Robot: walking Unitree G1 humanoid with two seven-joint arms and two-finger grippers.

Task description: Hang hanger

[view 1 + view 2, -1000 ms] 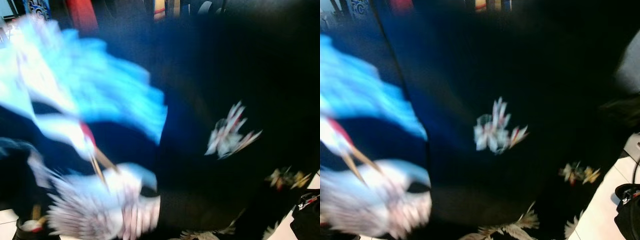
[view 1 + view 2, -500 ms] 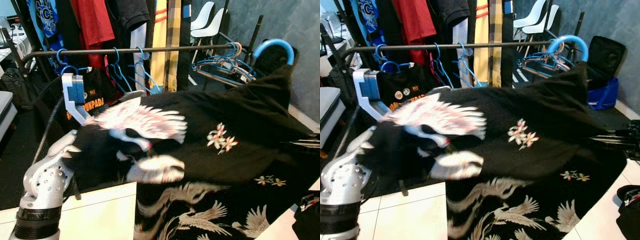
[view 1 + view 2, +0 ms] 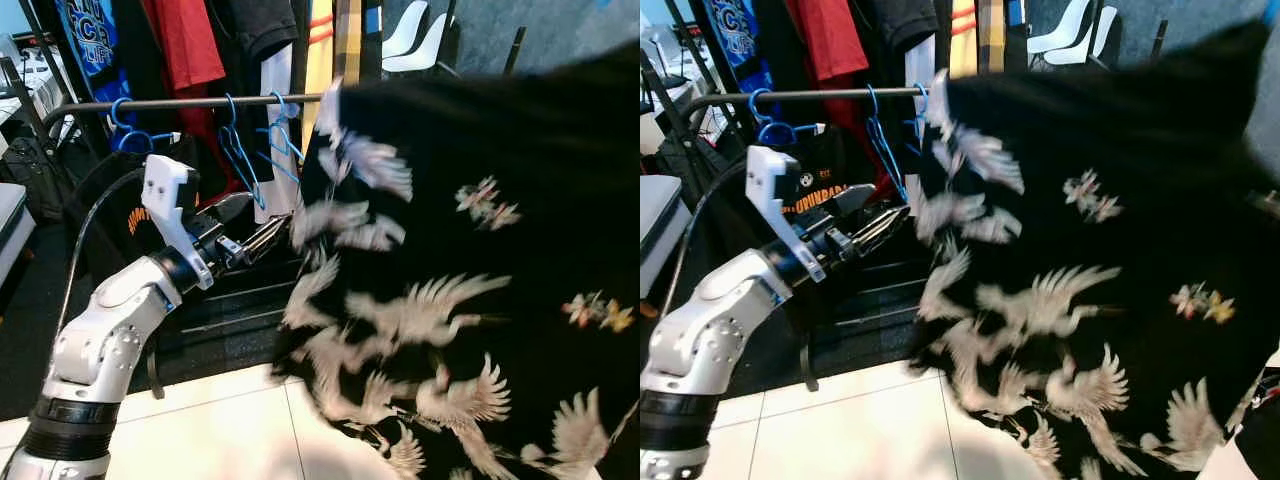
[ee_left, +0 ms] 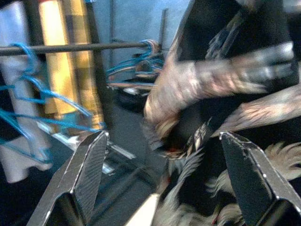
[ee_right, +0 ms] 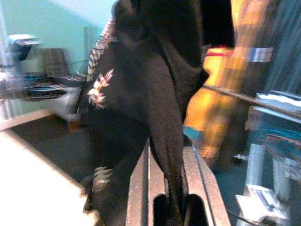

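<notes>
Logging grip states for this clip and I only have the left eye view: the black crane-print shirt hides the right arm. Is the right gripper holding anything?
Observer: Yes. In the right wrist view, the right gripper is shut on a fold of the black shirt.
Operator: And the left gripper, open or gripping?
Observer: The left wrist view shows the left gripper open, the shirt's printed edge ahead of it, not between the fingers.
Operator: Are there spare hangers further along the rail?
Observer: Yes, the left wrist view shows a bunch of blue hangers on the rail.
</notes>
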